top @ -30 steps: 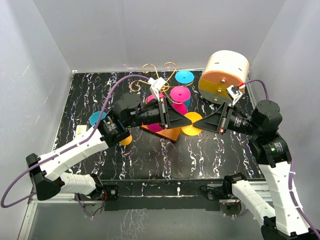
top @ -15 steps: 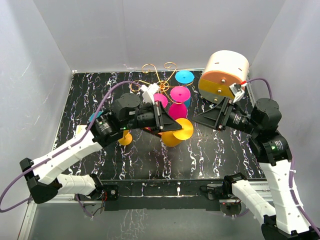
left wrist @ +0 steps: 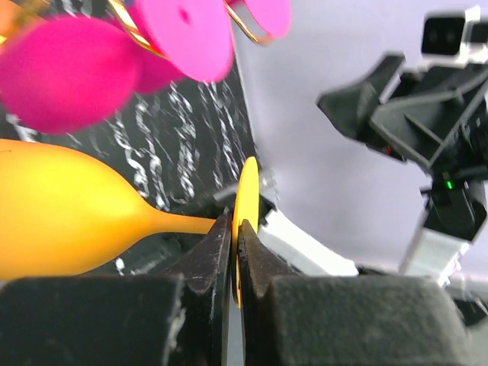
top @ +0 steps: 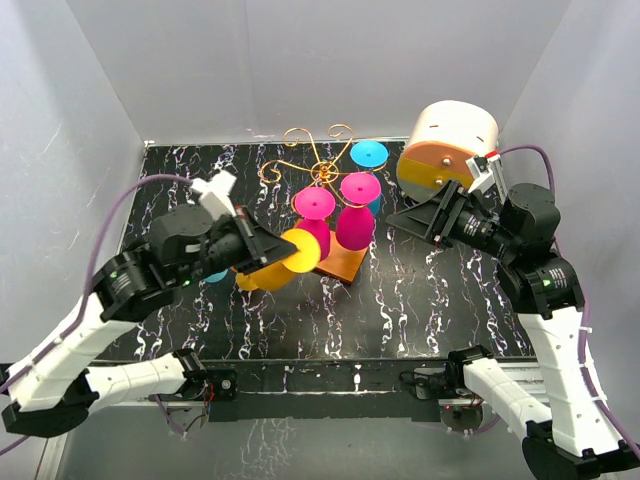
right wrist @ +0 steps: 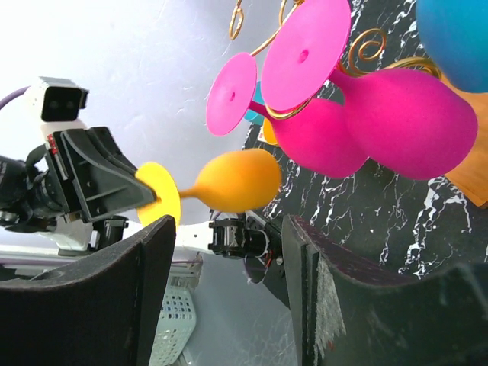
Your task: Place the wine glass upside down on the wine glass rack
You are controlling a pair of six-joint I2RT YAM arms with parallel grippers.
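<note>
The yellow wine glass [top: 268, 276] lies sideways in the air, just left of the wine glass rack. My left gripper [top: 283, 250] is shut on the rim of its round foot [left wrist: 246, 191], and its bowl [left wrist: 61, 221] points off to the side. The rack is a gold wire stand [top: 318, 168] on an orange-brown wooden base [top: 342, 264]. Two pink glasses [top: 356, 226] hang on it upside down. My right gripper [top: 405, 220] is open and holds nothing, to the right of the rack. In the right wrist view the yellow glass [right wrist: 236, 181] hangs beyond its open fingers [right wrist: 309, 259].
A white drum with an orange lid [top: 450, 148] lies on its side at the back right. A blue glass foot [top: 369, 153] shows behind the rack, and a bit of another blue glass [top: 213, 275] under my left arm. Grey walls enclose the black marbled table [top: 420, 300].
My right gripper opened, let go of the yellow glass and moved a little toward the back. My left arm carried the glass left, away from the rack's front.
</note>
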